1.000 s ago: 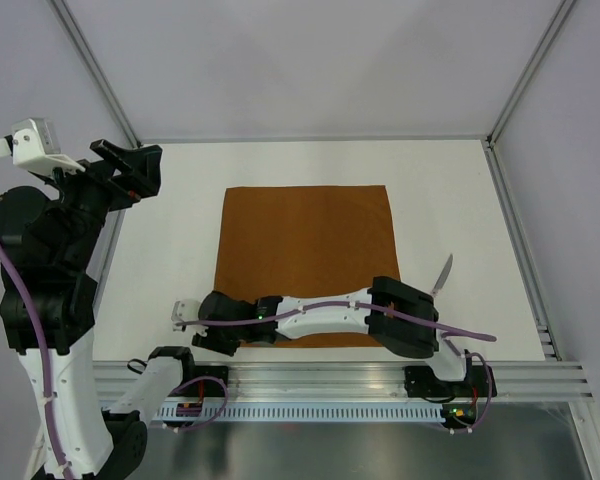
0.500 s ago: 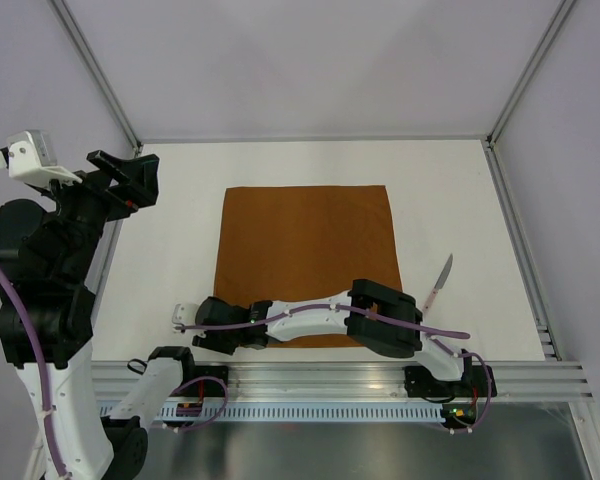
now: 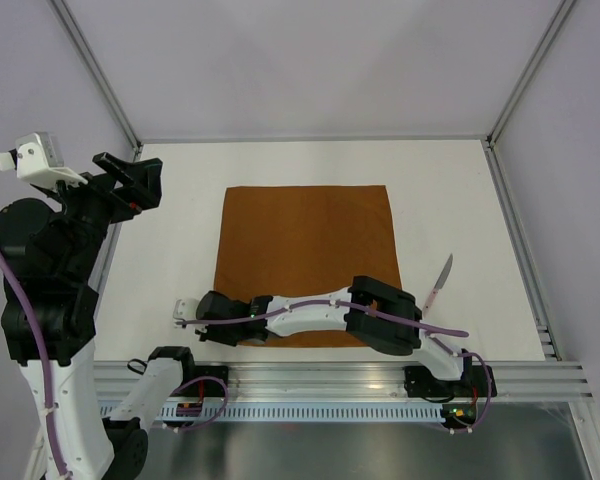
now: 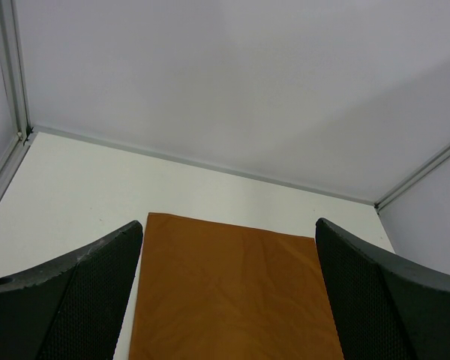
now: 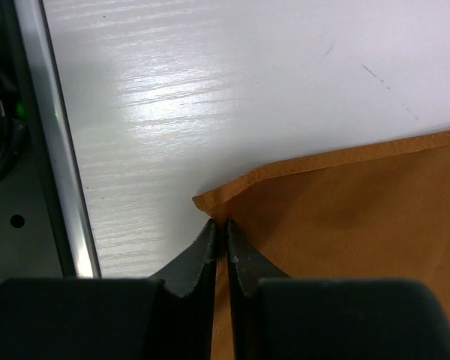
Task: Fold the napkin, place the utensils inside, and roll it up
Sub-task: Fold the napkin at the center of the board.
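The rust-brown napkin [image 3: 305, 250] lies flat and unfolded in the middle of the white table. The knife [image 3: 440, 283] lies on the table just off its right edge, blade pointing away. My right arm reaches low across the napkin's near edge to its near-left corner. The right gripper [image 3: 208, 322] is shut there; in the right wrist view its tips [image 5: 218, 223] pinch the napkin [image 5: 345, 217] just behind the corner, which is lifted slightly. My left gripper [image 3: 130, 172] is raised at the far left, open and empty; between its fingers [image 4: 229, 223] the napkin [image 4: 232, 300] shows below.
The aluminium rail [image 3: 310, 375] with the arm bases runs along the near table edge, and it also shows in the right wrist view [image 5: 60, 150]. Grey enclosure walls stand at the back and sides. The right arm's purple cable [image 3: 420, 325] trails over the napkin's near edge.
My right arm's elbow has shifted left, uncovering the knife's handle, while its gripper stays at the near-left corner. The left arm has swayed slightly.
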You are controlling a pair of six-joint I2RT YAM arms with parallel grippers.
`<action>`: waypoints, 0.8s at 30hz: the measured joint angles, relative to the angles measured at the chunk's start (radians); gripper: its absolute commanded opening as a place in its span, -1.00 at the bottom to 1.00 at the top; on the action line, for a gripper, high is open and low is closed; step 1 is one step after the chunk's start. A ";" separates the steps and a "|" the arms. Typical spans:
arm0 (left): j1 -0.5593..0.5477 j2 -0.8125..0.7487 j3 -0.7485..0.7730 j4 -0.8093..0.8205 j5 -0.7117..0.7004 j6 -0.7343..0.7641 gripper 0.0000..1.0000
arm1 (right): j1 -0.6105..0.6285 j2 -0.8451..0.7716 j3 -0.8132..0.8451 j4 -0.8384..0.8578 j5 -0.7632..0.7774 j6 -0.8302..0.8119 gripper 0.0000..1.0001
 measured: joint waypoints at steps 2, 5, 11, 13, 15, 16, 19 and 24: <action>0.000 0.000 -0.002 0.000 0.000 0.000 0.99 | -0.007 0.000 0.010 -0.013 -0.004 -0.003 -0.78; 0.000 0.000 -0.006 0.000 0.000 0.000 0.99 | -0.014 0.000 0.027 -0.027 -0.010 -0.005 -0.82; 0.000 0.003 -0.009 0.000 0.000 0.000 0.99 | -0.031 -0.001 0.045 -0.051 -0.030 -0.007 -0.85; 0.000 0.006 -0.011 0.000 0.001 0.000 0.99 | -0.038 -0.006 0.045 -0.064 -0.037 -0.007 -0.85; 0.000 0.010 -0.017 0.000 0.001 0.000 0.99 | -0.046 -0.014 0.045 -0.077 -0.041 -0.007 -0.86; 0.000 0.011 -0.021 0.001 0.002 0.000 0.99 | -0.053 -0.022 0.045 -0.084 -0.044 -0.007 -0.87; 0.000 0.018 -0.037 0.004 0.005 0.000 0.99 | -0.077 -0.055 0.045 -0.105 -0.049 -0.007 -0.87; 0.000 0.029 -0.076 0.012 0.021 -0.001 0.99 | -0.139 -0.129 0.045 -0.121 -0.053 -0.007 -0.89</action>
